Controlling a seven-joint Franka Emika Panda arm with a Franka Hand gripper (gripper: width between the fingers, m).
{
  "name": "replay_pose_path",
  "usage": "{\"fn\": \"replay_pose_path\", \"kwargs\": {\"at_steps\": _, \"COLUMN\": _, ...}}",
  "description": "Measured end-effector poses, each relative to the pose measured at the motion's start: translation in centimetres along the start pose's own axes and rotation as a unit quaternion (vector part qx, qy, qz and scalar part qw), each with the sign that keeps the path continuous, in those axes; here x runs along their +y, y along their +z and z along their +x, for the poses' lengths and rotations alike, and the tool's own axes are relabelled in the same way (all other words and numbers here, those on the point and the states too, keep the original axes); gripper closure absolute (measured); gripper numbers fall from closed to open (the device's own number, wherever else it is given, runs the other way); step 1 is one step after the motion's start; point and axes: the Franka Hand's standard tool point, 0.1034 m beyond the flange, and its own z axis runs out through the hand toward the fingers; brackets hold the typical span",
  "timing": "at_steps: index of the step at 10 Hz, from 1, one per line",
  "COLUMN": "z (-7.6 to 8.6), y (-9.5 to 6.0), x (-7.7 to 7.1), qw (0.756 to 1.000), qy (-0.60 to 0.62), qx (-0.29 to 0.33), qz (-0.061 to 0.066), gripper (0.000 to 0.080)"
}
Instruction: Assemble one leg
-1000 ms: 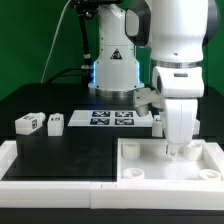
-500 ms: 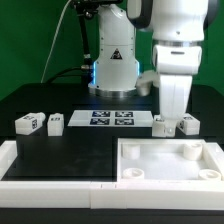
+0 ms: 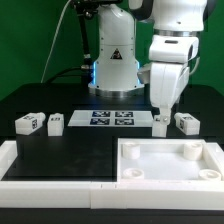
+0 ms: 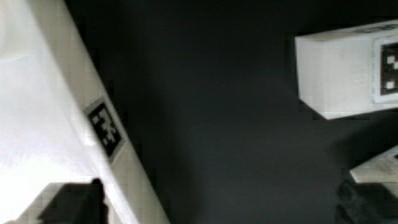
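Several white legs with tags lie on the black table. Two lie at the exterior view's left (image 3: 27, 123) (image 3: 56, 123), two at its right (image 3: 161, 124) (image 3: 186, 123). My gripper (image 3: 160, 111) hangs open and empty just above the nearer right-hand leg. In the wrist view a leg (image 4: 356, 68) with its tag lies beyond the open gripper (image 4: 222, 205). The dark fingertips (image 4: 71, 205) show at both sides with bare black table between them. A bit of another white part (image 4: 381, 165) shows beside one finger.
The marker board (image 3: 112, 118) lies between the leg pairs; the tabletop's edge shows in the wrist view (image 4: 54, 110). The large white tabletop (image 3: 170, 162) lies at the front right. A white L-shaped border (image 3: 45, 172) runs along the front left.
The gripper has risen out of the tabletop and moved back, to above the right-hand legs beside the marker board.
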Motion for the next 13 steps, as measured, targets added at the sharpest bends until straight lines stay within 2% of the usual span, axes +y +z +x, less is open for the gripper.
{"fn": "replay_pose_path", "kwargs": {"at_steps": 1, "z": -0.1, "y": 0.2, "x": -0.3, "qw": 0.997, "qy": 0.081, "qx": 0.005, "qz": 0.002, "gripper": 0.0150}}
{"fn": "replay_pose_path", "kwargs": {"at_steps": 3, "z": -0.7, "y": 1.2, "x": -2.8, "qw": 0.965, "qy": 0.261, "qx": 0.010, "qz": 0.017, "gripper": 0.0150}}
{"fn": "replay_pose_path", "kwargs": {"at_steps": 4, "z": -0.1, "y": 1.4, "x": -4.0, "qw": 0.938, "qy": 0.346, "qx": 0.007, "qz": 0.026, "gripper": 0.0150}}
{"fn": "replay_pose_path", "kwargs": {"at_steps": 7, "z": 2.8, "y": 1.5, "x": -7.5, "qw": 0.869, "qy": 0.493, "qx": 0.003, "qz": 0.033, "gripper": 0.0150}}
{"fn": "replay_pose_path", "kwargs": {"at_steps": 10, "z": 2.2, "y": 1.7, "x": -7.4, "qw": 0.876, "qy": 0.480, "qx": -0.021, "qz": 0.039, "gripper": 0.0150}}
{"fn": "replay_pose_path", "kwargs": {"at_steps": 11, "z": 1.7, "y": 1.7, "x": -7.6, "qw": 0.876, "qy": 0.476, "qx": -0.063, "qz": 0.055, "gripper": 0.0150}}
{"fn": "replay_pose_path", "kwargs": {"at_steps": 12, "z": 1.9, "y": 1.5, "x": -7.3, "qw": 0.874, "qy": 0.470, "qx": -0.097, "qz": 0.068, "gripper": 0.0150}}
{"fn": "replay_pose_path", "kwargs": {"at_steps": 13, "z": 1.5, "y": 1.6, "x": -7.9, "qw": 0.868, "qy": 0.465, "qx": -0.149, "qz": 0.086, "gripper": 0.0150}}
